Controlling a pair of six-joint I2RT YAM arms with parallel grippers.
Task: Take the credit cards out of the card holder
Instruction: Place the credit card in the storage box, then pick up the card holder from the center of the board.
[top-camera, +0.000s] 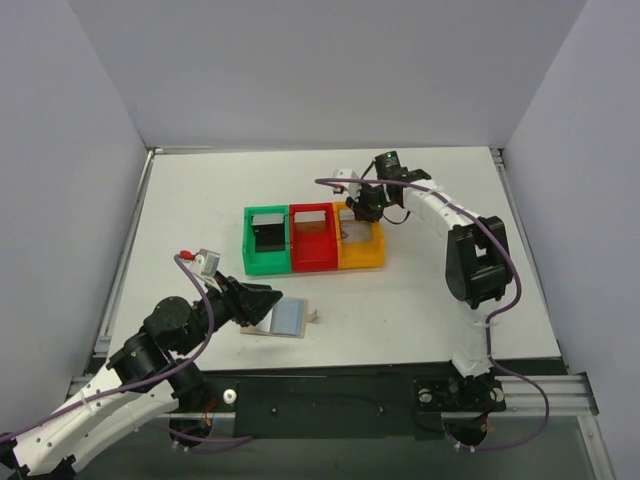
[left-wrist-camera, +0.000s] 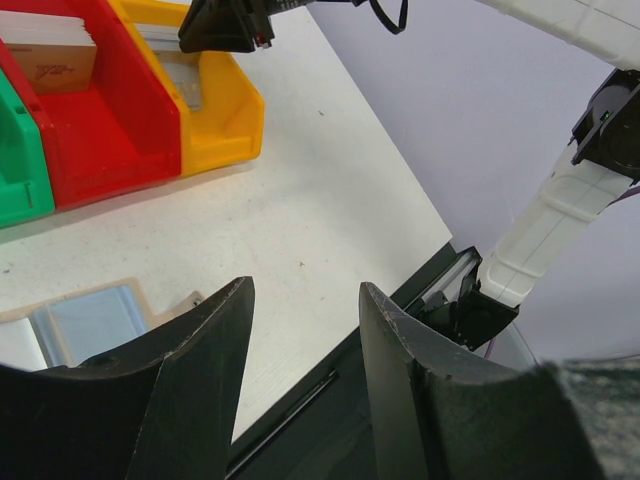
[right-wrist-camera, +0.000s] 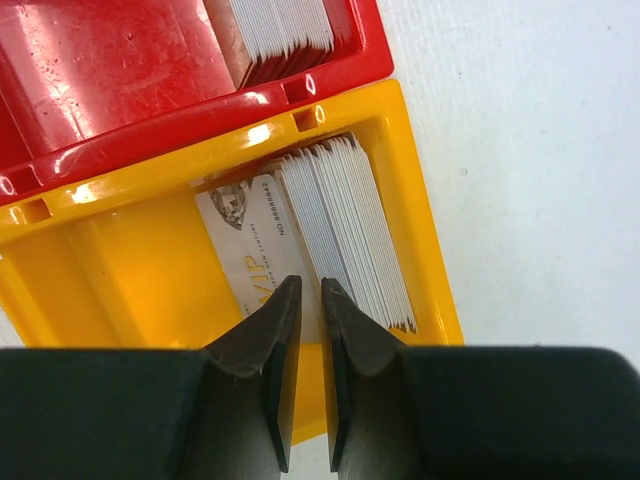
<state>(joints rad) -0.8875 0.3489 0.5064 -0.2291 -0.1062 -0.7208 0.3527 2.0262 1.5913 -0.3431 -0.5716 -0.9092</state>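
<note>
The card holder lies opened flat on the desk, near its front edge and well apart from the three bins, with a light blue inner panel facing up. The left tool is raised high at the holder's left side, its fingers spread wide with nothing between them; the left wrist view shows the holder just past the left fingertip. The right tool hangs over the orange bin, fingers drawn almost together with only a slim gap and no card visibly clamped. Beneath it a beige VIP card rests against a stack of pale cards. The red bin alongside holds another stack, and the green bin holds a dark card
</note>
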